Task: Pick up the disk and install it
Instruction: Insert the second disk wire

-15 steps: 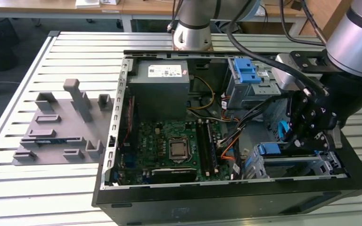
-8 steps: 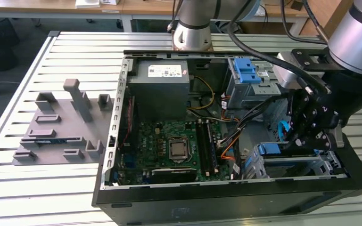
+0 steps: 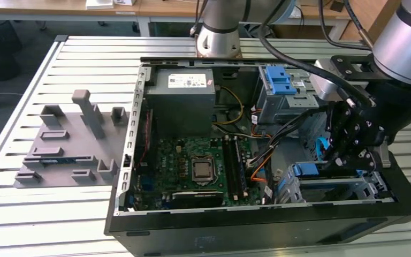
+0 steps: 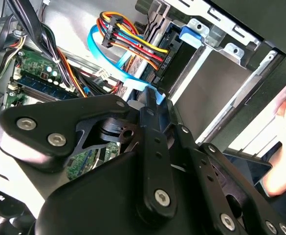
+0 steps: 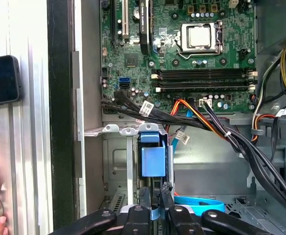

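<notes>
On the exterior view's left, the grey moulded fixture plate [image 3: 62, 147] on the slatted table carries no drive, so we judge the pick-up done. Moving right, the open black computer case [image 3: 263, 230] shows its green motherboard [image 3: 191, 166], then the metal drive bay [image 3: 341, 187] at the near corner on that view's right.

The disk [image 3: 305, 170], a silver hard drive in blue plastic carrier rails, stands on edge in that bay, with its blue end tab [image 5: 152, 159] facing outward in the first wrist view. We judge the installation well along. We cannot tell whether the drive is fully home, and it has not yet been let go.

The arm reaches down from the exterior view's upper right. Its black gripper [image 3: 340, 158] points into the bay, and its fingers [image 5: 145, 198] appear clenched on a blue strip of the carrier.
</notes>
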Action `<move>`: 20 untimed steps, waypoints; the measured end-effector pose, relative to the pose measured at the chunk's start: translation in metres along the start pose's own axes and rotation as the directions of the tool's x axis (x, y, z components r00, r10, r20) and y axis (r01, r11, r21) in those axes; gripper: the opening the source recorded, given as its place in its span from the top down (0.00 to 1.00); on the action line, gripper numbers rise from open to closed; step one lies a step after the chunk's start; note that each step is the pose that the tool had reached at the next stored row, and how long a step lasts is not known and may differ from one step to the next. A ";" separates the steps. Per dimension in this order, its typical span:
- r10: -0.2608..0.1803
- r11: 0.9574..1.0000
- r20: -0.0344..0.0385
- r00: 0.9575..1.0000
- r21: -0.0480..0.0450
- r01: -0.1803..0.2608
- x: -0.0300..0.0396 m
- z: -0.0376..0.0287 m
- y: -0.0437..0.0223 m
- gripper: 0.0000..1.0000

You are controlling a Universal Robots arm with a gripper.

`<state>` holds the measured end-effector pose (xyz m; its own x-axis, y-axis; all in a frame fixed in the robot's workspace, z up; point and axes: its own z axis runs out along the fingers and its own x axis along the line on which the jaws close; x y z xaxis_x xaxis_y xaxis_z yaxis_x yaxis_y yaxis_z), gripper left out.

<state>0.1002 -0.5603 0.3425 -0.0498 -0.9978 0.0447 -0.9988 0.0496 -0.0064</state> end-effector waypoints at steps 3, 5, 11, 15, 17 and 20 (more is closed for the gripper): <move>0.000 1.000 0.003 1.000 0.000 0.000 0.0000 0.0002 0.0000 0.77; 0.000 1.000 0.006 1.000 0.000 0.000 0.0000 0.0004 0.0000 0.77; 0.000 1.000 0.007 1.000 0.000 0.000 0.0000 0.0005 0.0000 0.77; 0.000 1.000 0.007 1.000 0.000 0.000 0.0000 0.0005 0.0000 0.77; 0.000 1.000 0.007 1.000 0.000 0.000 0.0000 0.0005 0.0000 0.78; 0.000 1.000 0.007 1.000 0.000 0.000 0.0000 0.0005 0.0000 0.84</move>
<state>0.1002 -0.5604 0.3420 -0.0498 -0.9981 0.0374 -0.9987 0.0496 -0.0060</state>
